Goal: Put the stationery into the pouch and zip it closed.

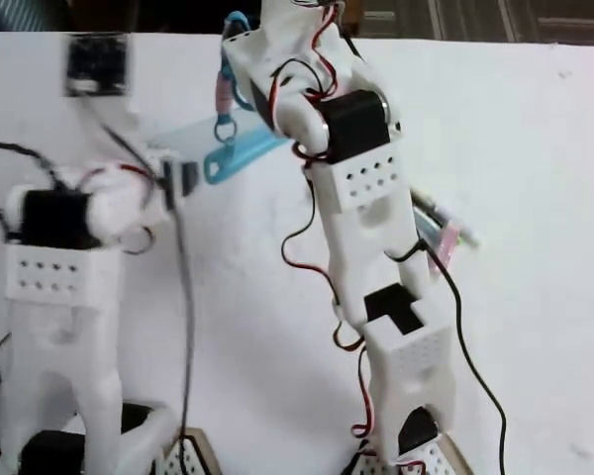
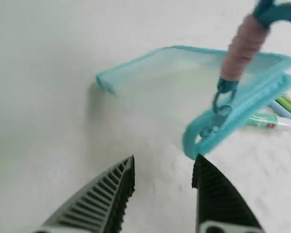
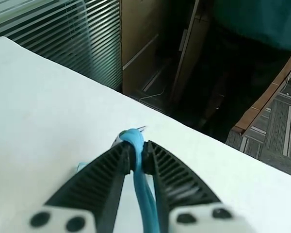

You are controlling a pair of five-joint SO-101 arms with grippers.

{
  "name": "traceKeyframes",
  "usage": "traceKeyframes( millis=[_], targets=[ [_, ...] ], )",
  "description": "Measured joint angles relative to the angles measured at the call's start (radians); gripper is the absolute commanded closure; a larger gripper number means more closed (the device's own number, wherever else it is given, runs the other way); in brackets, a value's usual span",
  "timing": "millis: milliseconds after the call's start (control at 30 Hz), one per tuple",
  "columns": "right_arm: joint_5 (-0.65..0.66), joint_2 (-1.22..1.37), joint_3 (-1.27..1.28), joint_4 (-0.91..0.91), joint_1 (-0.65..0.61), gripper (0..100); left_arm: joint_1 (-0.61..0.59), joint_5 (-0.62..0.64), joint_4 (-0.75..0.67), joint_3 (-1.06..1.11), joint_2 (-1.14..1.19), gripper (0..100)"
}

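A teal mesh pouch [image 1: 228, 150] [image 2: 184, 73] lies on the white table, with its zipper edge [image 2: 233, 116] lifted at one corner. A wrist strap, pink [image 2: 242, 48] in its middle and blue at the loop [image 3: 134, 138], rises from the zipper pull. My right gripper [image 1: 236, 35] [image 3: 137, 148] is shut on that blue loop and holds it above the pouch. My left gripper [image 1: 183, 178] [image 2: 162, 162] stands open just short of the pouch's near edge, with nothing between its fingers. Several pens [image 1: 441, 235] [image 2: 276, 114] lie on the table beside the pouch.
The right arm's body [image 1: 361, 188] crosses the middle of the table between pouch and pens. The left arm's dark square wrist camera sits at the back left. The table's far edge [image 3: 150, 104] drops to a dark room behind.
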Motion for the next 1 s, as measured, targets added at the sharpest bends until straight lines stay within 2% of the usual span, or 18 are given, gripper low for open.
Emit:
traceKeyframes(
  millis=[100, 233, 367, 500, 1000],
  targets=[
    [0.0, 0.0, 0.0, 0.0, 0.0, 98.1, 0.068, 0.0, -0.015, 0.049, -0.023, 76],
    [0.0, 0.0, 0.0, 0.0, 0.0, 98.1, 0.086, 0.0, -0.094, 0.109, -0.055, 76],
    [0.0, 0.0, 0.0, 0.0, 0.0, 98.1, 0.038, 0.0, -0.204, 0.193, -0.057, 76],
    [0.0, 0.0, 0.0, 0.0, 0.0, 98.1, -0.028, 0.0, -0.255, 0.244, -0.057, 76],
    [0.0, 0.0, 0.0, 0.0, 0.0, 98.1, -0.038, 0.002, -0.408, 0.373, -0.057, 76]
  ],
)
